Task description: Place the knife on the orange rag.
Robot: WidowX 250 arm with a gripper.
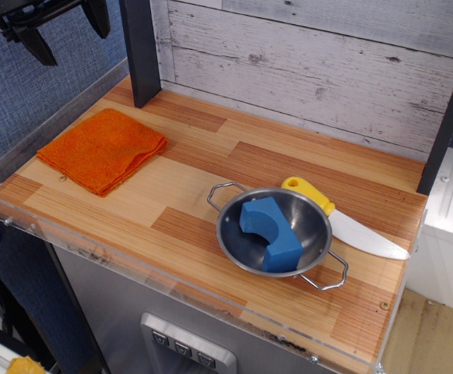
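Note:
The knife (351,221) lies flat on the wooden tabletop at the right, just behind the steel bowl. Its yellow handle (308,192) points back-left and its white blade (366,234) points toward the right edge. The bowl's rim hides part of the handle. The orange rag (102,149) lies folded on the left side of the table. My gripper (69,29) hangs high in the top-left corner, above and behind the rag, far from the knife. Its two black fingers are spread apart and hold nothing.
A steel bowl (304,226) with two wire handles holds a blue curved block (269,234) at the front right. A dark post (139,51) stands at the back left, another at the right edge. A clear plastic lip (156,273) runs along the front.

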